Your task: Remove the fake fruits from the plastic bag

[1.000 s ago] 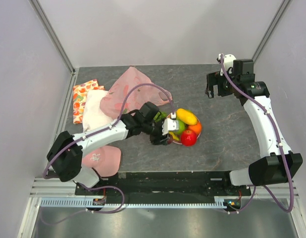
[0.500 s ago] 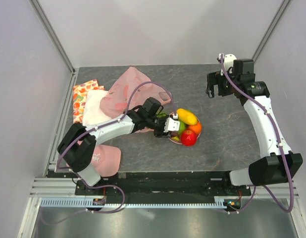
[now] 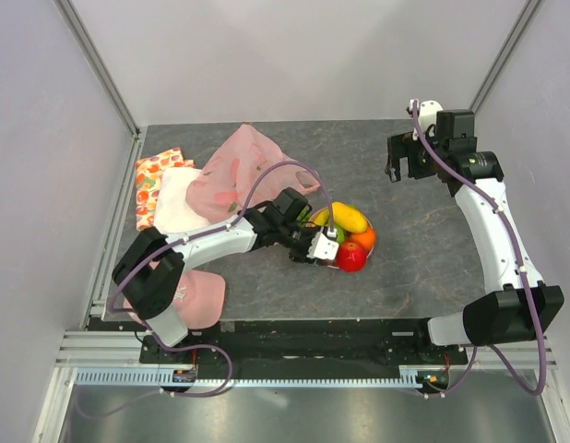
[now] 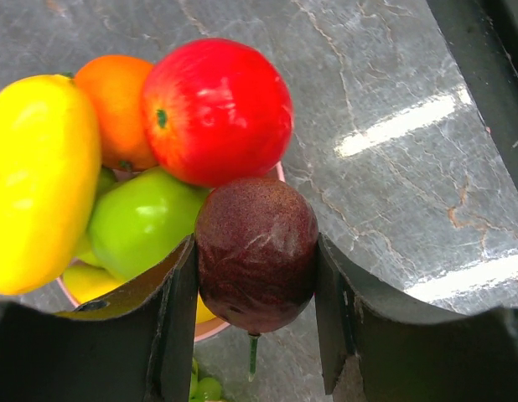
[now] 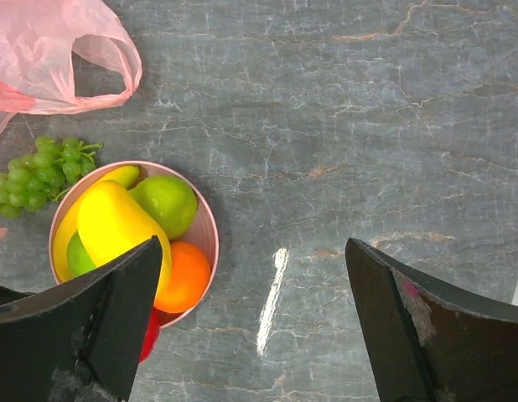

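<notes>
Pink and slack, the bag point(image 3: 234, 171) lies back left, well apart from the right gripper point(image 3: 402, 159), which hangs wide and empty. Look at the plate point(image 5: 206, 219), heaped high! At its edge the left gripper point(image 4: 255, 251) pinches the plum point(image 4: 256, 218), just beside the red apple point(image 4: 217, 109). Released here, it could roll off the heap or knock the apple loose.

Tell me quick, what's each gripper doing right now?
Left gripper: closed on the dark plum.
Right gripper: open, holding nothing.
</notes>
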Controlling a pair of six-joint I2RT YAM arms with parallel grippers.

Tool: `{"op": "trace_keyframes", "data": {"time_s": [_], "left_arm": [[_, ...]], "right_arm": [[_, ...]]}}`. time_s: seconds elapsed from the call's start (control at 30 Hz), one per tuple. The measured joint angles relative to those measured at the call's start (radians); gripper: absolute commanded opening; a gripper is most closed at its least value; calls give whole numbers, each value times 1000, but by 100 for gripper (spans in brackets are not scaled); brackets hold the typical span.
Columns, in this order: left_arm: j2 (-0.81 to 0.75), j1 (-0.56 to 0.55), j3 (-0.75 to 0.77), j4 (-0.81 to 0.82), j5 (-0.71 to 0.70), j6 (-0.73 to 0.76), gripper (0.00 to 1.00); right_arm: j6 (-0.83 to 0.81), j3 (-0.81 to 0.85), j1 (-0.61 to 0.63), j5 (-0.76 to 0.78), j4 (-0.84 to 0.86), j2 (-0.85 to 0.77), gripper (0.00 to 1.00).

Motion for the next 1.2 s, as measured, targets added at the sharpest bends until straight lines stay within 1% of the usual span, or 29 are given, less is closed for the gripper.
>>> {"op": "trace_keyframes", "data": {"time_s": [0.17, 0.4, 0.77, 0.93, 0.97, 1.13, 1.17, 1.2], "left_arm": [[22, -8, 0, -16, -7, 21, 29], [58, -26, 9, -19, -38, 37, 40], [76, -45, 13, 5, -113, 37, 44], [76, -48, 8, 32, -127, 44, 51], [74, -48, 3, 43, -133, 47, 54], [72, -57, -25, 87, -146, 59, 61], [72, -59, -29, 93, -149, 60, 75], [72, -62, -31, 101, -153, 61, 81]], "right_arm": [[0, 0, 0, 0, 0, 1, 98], [1, 0, -3, -3, 0, 9, 98], [4, 0, -4, -8, 0, 13, 98], [5, 0, -4, -13, 0, 13, 98], [5, 0, -4, -15, 0, 13, 98], [6, 0, -6, -24, 0, 13, 98], [8, 0, -6, -25, 0, 13, 98], [8, 0, -8, -27, 0, 13, 98]]}}
